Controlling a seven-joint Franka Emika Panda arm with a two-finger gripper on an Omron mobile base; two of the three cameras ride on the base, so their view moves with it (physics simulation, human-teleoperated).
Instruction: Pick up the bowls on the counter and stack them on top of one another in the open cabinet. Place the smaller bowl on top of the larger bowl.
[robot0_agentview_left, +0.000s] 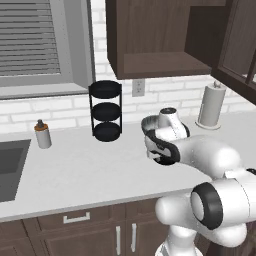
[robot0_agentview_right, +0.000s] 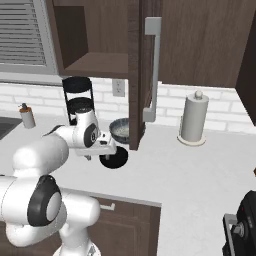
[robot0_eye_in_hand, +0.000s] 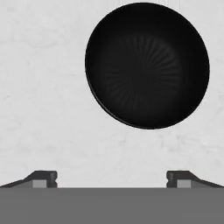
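Round glossy black smaller bowl (robot0_eye_in_hand: 146, 65) with faint radial ribbing, on pale marbled counter (robot0_eye_in_hand: 43, 109), gripper (robot0_eye_in_hand: 111, 177) spread wide above

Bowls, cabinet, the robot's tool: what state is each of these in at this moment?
smaller bowl: upright and empty on the counter, not held.
larger bowl: upright on the counter, behind the smaller one, untouched.
open cabinet: door open, shelf bare.
tool: open, above the counter, short of the smaller bowl.
paper towel roll: standing upright on its holder.
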